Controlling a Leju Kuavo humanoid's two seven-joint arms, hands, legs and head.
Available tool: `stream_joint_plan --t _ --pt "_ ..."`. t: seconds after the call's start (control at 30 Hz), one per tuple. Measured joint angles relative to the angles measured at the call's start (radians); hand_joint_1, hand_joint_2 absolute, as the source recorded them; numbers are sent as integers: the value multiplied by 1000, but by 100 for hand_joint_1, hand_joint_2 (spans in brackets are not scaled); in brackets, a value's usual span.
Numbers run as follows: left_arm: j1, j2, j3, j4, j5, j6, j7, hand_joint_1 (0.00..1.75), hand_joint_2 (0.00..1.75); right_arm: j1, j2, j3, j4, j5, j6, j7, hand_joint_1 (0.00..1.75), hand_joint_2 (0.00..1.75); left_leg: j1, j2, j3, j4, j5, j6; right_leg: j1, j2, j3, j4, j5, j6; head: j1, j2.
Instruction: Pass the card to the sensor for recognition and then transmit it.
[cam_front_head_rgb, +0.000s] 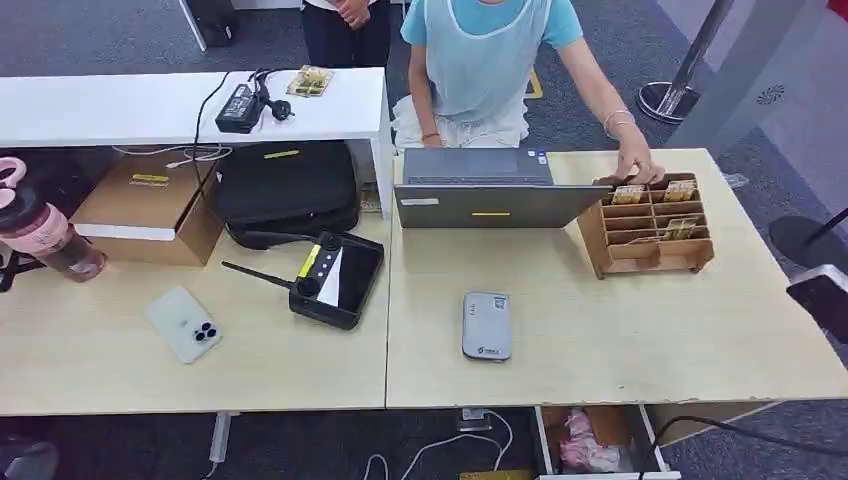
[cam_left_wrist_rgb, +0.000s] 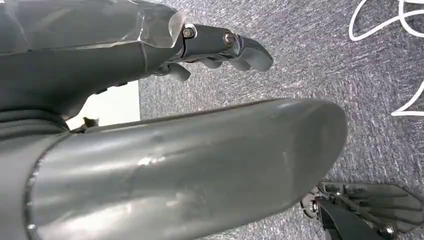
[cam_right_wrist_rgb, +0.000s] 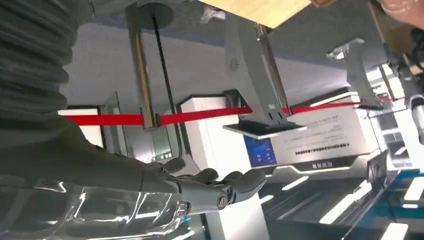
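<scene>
No writing can be read: the grey card reader (cam_front_head_rgb: 487, 326) has a small mark at its near end, too small to make out, and the display stand (cam_right_wrist_rgb: 320, 137) out past the right hand carries rows of text that are too blurred to read.

The left hand (cam_left_wrist_rgb: 220, 47) hangs over grey carpet (cam_left_wrist_rgb: 350, 65), fingers loosely stretched and apart, holding nothing. A white cable (cam_left_wrist_rgb: 380, 25) lies on the carpet beyond its fingertips.

The right hand (cam_right_wrist_rgb: 210, 185) is extended with the fingers nearly straight and slightly spread, empty. A red barrier tape (cam_right_wrist_rgb: 200, 115) on a post (cam_right_wrist_rgb: 142, 65) runs across the room beyond it.

The cards (cam_front_head_rgb: 628, 194) stand in slots of a wooden rack (cam_front_head_rgb: 650, 240) on the table (cam_front_head_rgb: 620, 340), well apart from both robot hands. A person's hand (cam_front_head_rgb: 636, 165) rests on the rack's back edge at the cards. A laptop (cam_front_head_rgb: 480, 185) stands just beside the rack, and the card reader lies in front of the laptop.
</scene>
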Motion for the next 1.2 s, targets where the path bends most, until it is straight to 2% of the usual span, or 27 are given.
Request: stream_joint_plan --t 0.2,0.5,1.2 --pt "0 2 0 0 4 2 -5 0 0 -79 -1 31 73 18 36 -14 0 175 0 0 0 0 0 0 0 0 0 0 0 0 0 0" --pt "0 2 0 0 12 2 -5 0 0 -168 -1 99 162 27 41 -26 0 175 0 0 0 0 0 0 0 0 0 0 0 0 0 0" --pt "1 3 0 0 19 4 -8 0 0 -216 -3 163 227 8 25 -34 0 175 0 0 0 0 0 0 0 -1 0 0 0 0 0 0"
